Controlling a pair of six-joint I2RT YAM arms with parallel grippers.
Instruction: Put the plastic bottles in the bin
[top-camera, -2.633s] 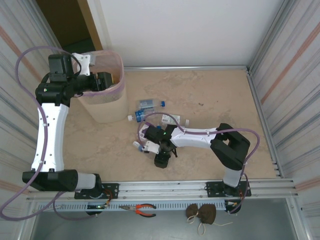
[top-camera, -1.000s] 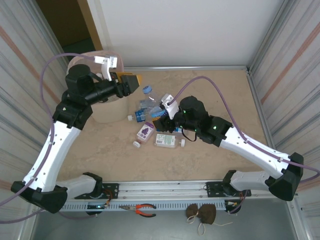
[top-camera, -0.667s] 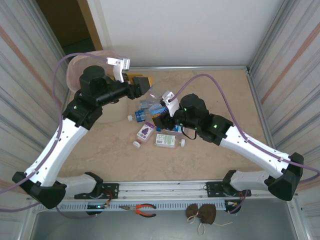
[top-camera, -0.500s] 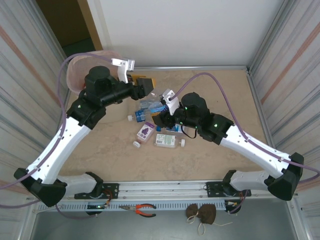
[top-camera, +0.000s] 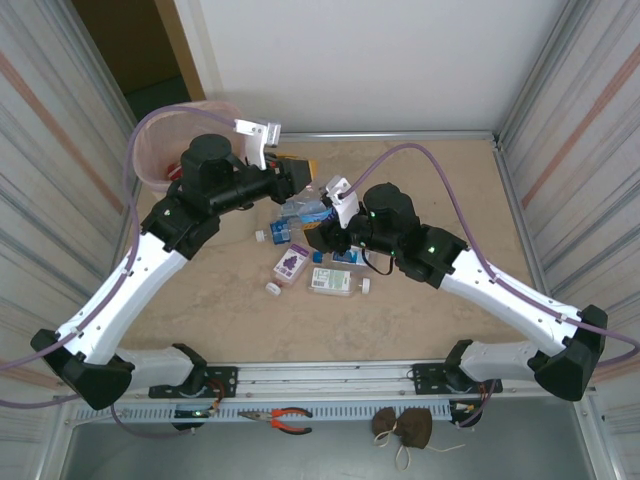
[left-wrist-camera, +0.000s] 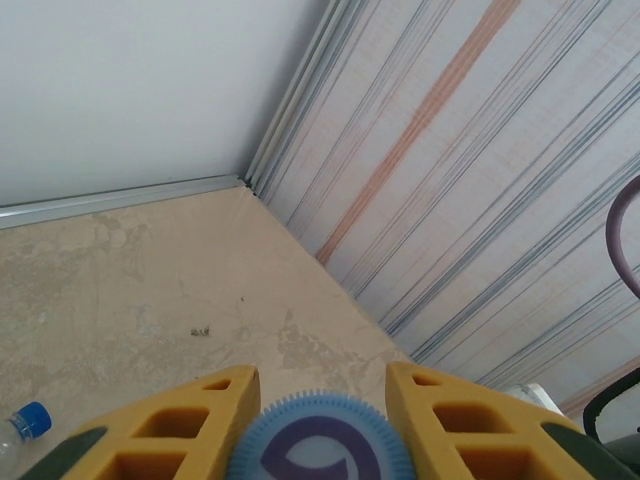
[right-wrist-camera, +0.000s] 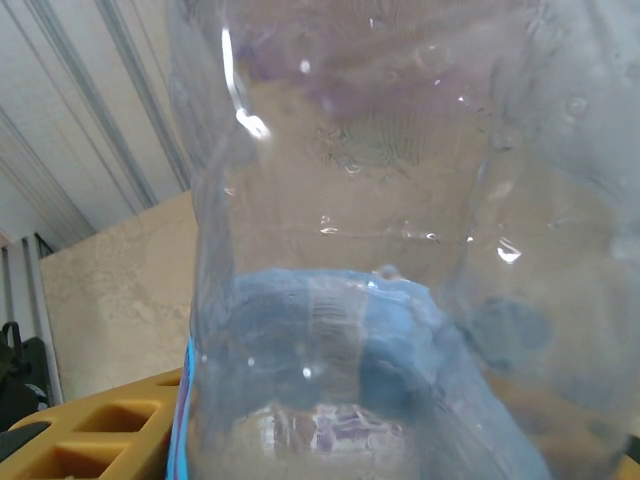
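Left wrist: my left end effector (left-wrist-camera: 320, 395) is clenched on a blue ribbed cap (left-wrist-camera: 320, 445), with a yellow finger pressed on each side. The bottle body under the cap is hidden. Another blue-capped bottle (left-wrist-camera: 22, 425) lies on the surface (left-wrist-camera: 150, 290) at lower left.

Right wrist: a clear bottle (right-wrist-camera: 350, 200) with a blue label band sits right up against the lens. One yellow right finger (right-wrist-camera: 90, 430) is against its lower left edge.

Top external: my right end effector (top-camera: 322, 234) is grasping that clear bottle at the right side of the bottle pile, mid-surface. My left end effector is at the pile's far side. Two lie loose on the near side: a purple-label bottle (top-camera: 290, 263) and a white-label bottle (top-camera: 332, 281). The bin (top-camera: 150, 150) stands at the far left corner, pink liner over its rim. It is partly behind my left arm and apart from the pile.
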